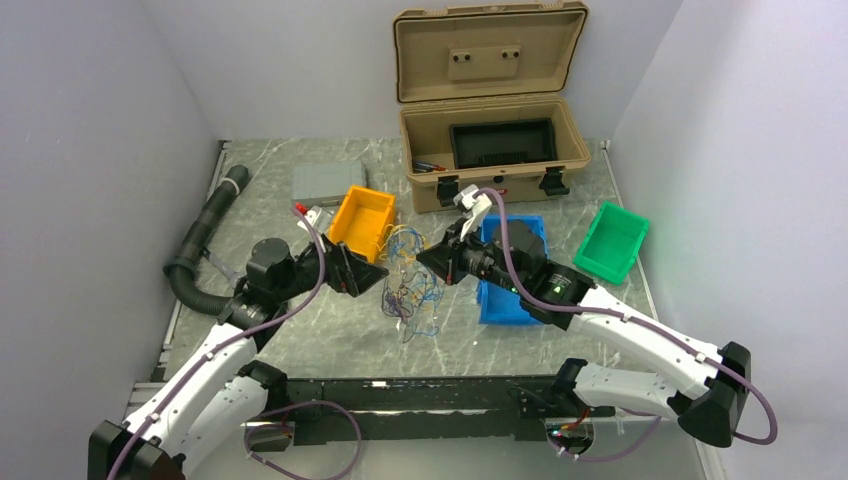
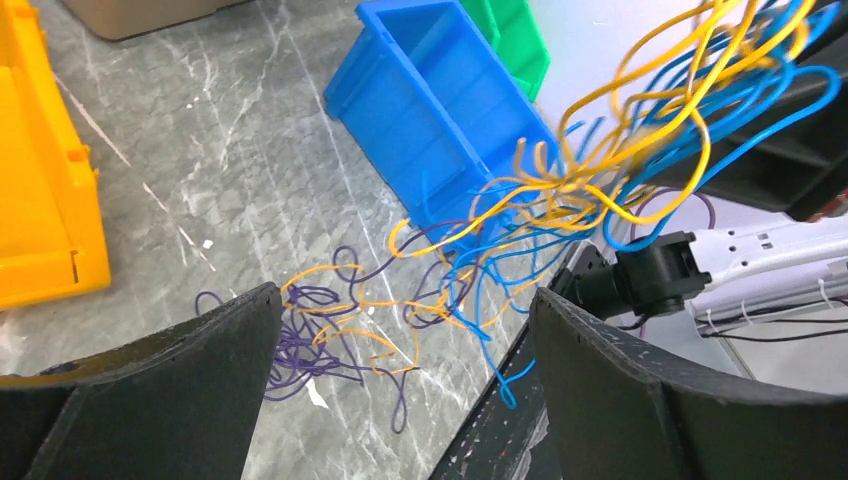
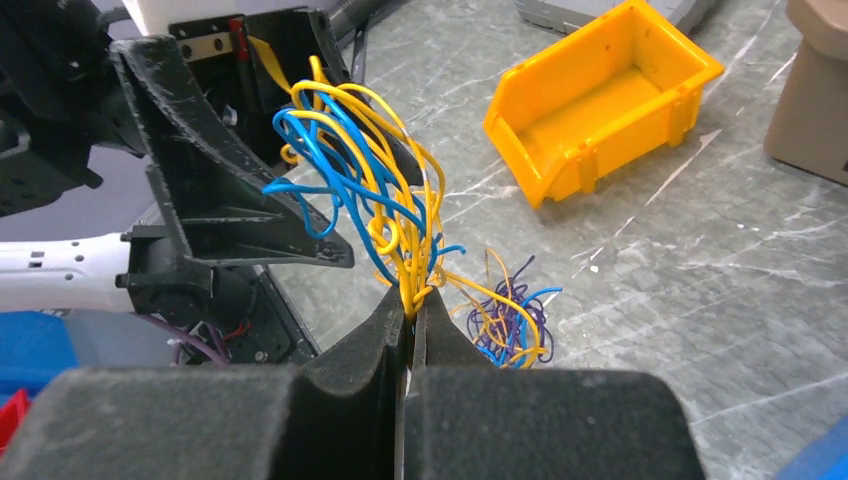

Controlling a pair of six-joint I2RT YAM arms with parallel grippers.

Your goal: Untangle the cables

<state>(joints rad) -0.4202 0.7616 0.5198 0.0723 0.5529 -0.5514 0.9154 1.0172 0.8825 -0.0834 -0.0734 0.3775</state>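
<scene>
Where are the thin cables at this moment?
In the top view, the cables are mid-table between the left gripper and the right gripper, the orange bin behind-left and the blue bin on their right.

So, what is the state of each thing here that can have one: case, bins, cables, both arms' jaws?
tan case, lid open.
cables, tangled; part held up, the rest on the table.
right gripper, jaws shut on the cables.
left gripper, jaws open, holding nothing.
orange bin, upright, empty.
blue bin, upright, visible part empty.
green bin, empty as far as visible.
</scene>
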